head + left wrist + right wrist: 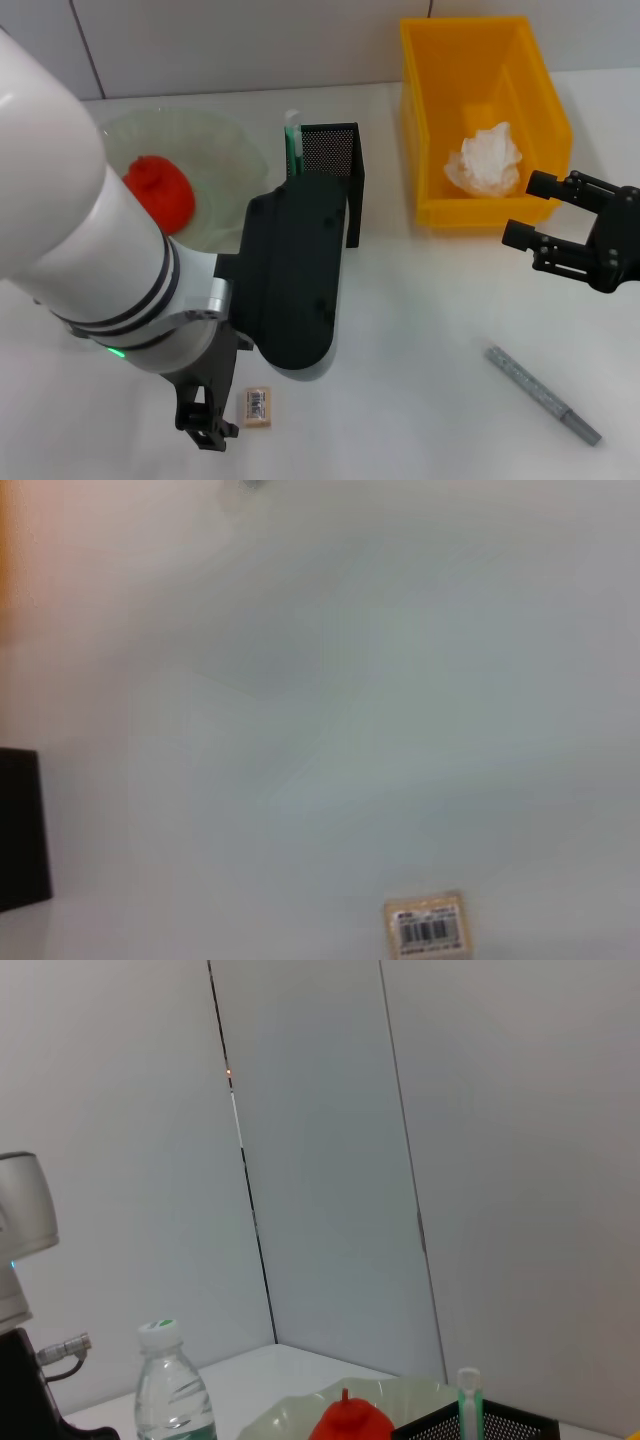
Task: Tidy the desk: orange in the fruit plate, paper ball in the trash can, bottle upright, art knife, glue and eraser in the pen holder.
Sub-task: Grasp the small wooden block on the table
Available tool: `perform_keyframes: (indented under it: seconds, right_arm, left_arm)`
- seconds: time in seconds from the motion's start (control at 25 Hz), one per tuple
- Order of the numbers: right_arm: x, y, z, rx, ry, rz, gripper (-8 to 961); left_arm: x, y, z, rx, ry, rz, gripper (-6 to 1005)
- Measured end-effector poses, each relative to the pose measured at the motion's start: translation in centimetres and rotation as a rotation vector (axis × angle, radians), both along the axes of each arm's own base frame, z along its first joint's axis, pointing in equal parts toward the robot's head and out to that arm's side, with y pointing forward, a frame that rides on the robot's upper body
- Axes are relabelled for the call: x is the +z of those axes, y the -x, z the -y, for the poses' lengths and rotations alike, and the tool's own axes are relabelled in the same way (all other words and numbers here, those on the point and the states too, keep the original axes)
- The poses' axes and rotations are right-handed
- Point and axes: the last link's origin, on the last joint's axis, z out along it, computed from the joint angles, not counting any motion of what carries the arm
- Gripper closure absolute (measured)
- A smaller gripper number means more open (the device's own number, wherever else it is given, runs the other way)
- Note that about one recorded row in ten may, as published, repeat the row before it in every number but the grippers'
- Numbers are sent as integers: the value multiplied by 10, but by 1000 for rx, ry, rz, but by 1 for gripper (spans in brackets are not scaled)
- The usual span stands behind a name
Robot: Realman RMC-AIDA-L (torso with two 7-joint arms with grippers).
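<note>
The orange lies in the fruit plate. The paper ball lies in the yellow trash can. The art knife stands in the black mesh pen holder. The grey glue stick lies on the table at the front right. The eraser lies at the front, just right of my left gripper, and also shows in the left wrist view. My right gripper is open and empty, in front of the trash can. The bottle stands upright in the right wrist view; my left arm hides it in the head view.
My left arm covers much of the table's left and middle in the head view. A tiled wall runs behind the table. The pen holder's edge shows in the left wrist view.
</note>
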Motion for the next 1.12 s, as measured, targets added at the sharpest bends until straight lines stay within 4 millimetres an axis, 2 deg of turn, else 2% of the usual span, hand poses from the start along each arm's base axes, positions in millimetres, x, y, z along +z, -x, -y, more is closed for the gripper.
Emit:
perform_keyframes:
  seconds: [0.6,1.12]
  right_arm:
    - [-4,1,-3,14,15,20,191]
    - [-16,5,2,64,144,96,191]
  left_arm:
    - [-11,4,-16,0,5,-12,170]
    - [-13,6,-22,2,-3,-3,176]
